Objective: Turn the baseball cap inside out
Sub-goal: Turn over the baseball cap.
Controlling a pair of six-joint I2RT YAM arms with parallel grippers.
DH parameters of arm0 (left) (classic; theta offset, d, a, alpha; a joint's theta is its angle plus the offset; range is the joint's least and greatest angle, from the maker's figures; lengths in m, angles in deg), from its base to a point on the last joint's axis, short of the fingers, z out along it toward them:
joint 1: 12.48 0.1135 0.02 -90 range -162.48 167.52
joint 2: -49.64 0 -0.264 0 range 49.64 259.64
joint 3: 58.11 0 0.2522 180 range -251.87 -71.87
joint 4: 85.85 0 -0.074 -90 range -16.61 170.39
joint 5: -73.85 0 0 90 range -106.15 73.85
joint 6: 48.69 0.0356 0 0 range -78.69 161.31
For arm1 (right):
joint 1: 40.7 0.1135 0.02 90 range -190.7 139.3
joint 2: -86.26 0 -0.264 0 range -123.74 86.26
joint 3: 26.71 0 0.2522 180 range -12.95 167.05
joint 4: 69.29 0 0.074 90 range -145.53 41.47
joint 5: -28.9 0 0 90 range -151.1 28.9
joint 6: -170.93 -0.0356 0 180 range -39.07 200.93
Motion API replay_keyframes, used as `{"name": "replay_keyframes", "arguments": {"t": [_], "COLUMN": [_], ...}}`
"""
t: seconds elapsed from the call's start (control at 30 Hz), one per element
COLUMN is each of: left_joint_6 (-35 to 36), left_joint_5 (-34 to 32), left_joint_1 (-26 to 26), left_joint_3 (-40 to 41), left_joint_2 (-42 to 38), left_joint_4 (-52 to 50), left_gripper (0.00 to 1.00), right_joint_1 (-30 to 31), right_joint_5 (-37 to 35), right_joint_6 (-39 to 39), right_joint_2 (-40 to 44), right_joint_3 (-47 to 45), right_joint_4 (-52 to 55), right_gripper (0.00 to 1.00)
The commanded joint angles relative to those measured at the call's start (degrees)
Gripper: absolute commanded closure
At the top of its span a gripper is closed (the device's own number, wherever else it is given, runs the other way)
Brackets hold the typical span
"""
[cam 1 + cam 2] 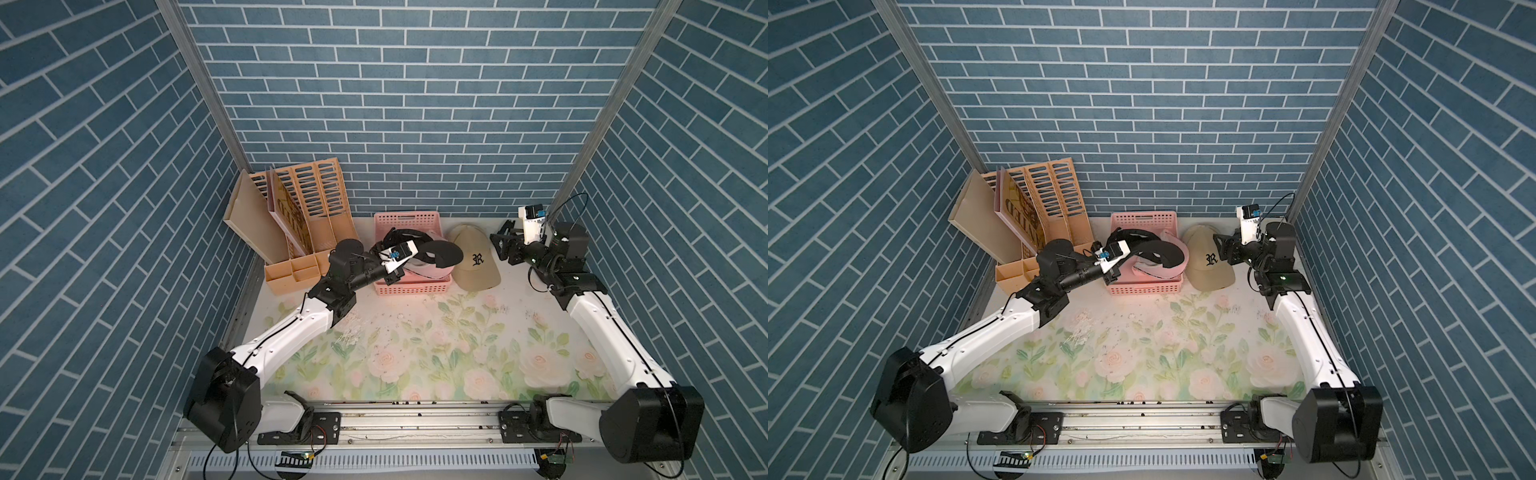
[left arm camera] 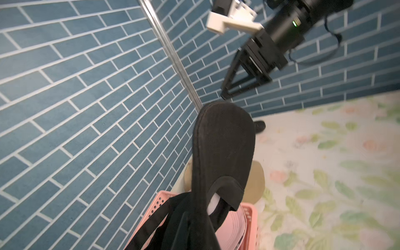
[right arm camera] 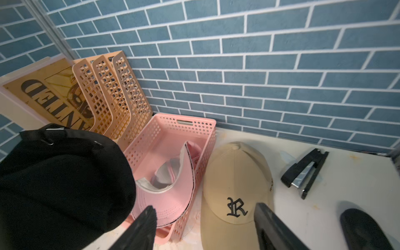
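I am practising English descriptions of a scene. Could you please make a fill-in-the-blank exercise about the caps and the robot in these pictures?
1. The black cap is held by the robot's ____ arm.
2. The beige cap bears the black letter ____.
3. The pink cap lies inside the pink ____.
4. The jaws of the right gripper stand ____.

Missing words: left; R; basket; open.

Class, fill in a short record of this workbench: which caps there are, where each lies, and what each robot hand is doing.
black cap: held above the pink basket
left hand: shut on the black cap
right hand: open, empty, near the beige cap
beige cap: right side out on the table, beside the pink basket
pink cap: in the pink basket
stapler: on the table, beside the beige cap
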Motion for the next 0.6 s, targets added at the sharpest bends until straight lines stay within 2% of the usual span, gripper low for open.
{"name": "replay_keyframes", "arguments": {"t": [0.0,0.17,0.37,0.57], "left_joint_6": [16.5,27.1,35.0,36.4], "left_joint_5": [0.3,-5.5,-12.3,-14.7], "left_joint_1": [-1.5,-6.5,-13.2,-14.8], "left_joint_3": [0.3,3.6,4.9,5.9], "left_joint_2": [-0.8,-0.7,0.1,0.0], "left_joint_4": [5.4,7.5,6.8,7.5], "left_gripper": [1.0,1.0,1.0,1.0], "right_joint_1": [0.4,2.8,8.8,9.3], "right_joint_5": [7.4,10.4,7.6,12.3], "right_joint_6": [1.8,7.5,13.6,20.4], "right_joint_2": [-0.2,-1.6,-5.3,-6.6], "right_joint_3": [2.4,4.3,7.8,9.2], "right_joint_4": [2.6,5.9,8.3,11.1], "right_gripper": [0.26,0.26,0.27,0.27]}}
